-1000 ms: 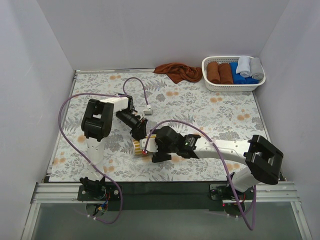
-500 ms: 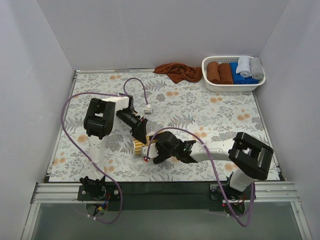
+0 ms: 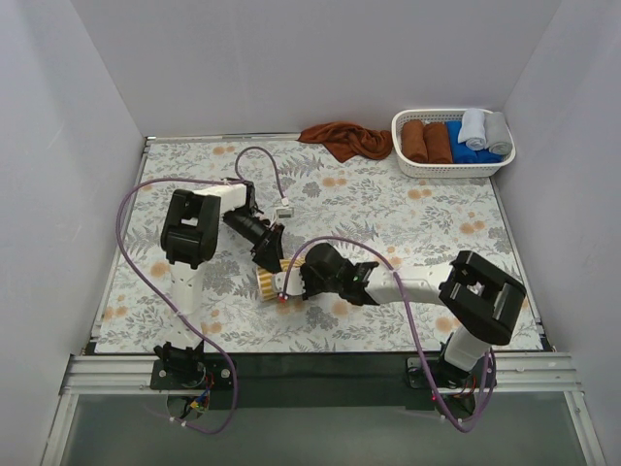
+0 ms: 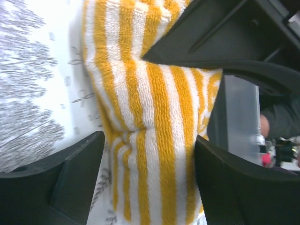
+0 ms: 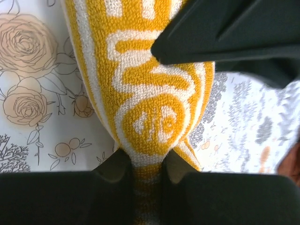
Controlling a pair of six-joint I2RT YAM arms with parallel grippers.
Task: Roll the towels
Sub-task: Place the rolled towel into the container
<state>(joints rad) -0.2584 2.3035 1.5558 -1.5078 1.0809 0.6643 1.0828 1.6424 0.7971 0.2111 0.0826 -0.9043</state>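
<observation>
A: Where did the left pincer stand?
B: Jaws apart, straddling the yellow striped towel, a soft, light terry roll on the tabletop.
A: And the right pincer?
B: Clamped on that roll's end. The rust towel lay crumpled and limp at the back; I'd have taken it by an edge.

Table: yellow towel, brown towel, basket
</observation>
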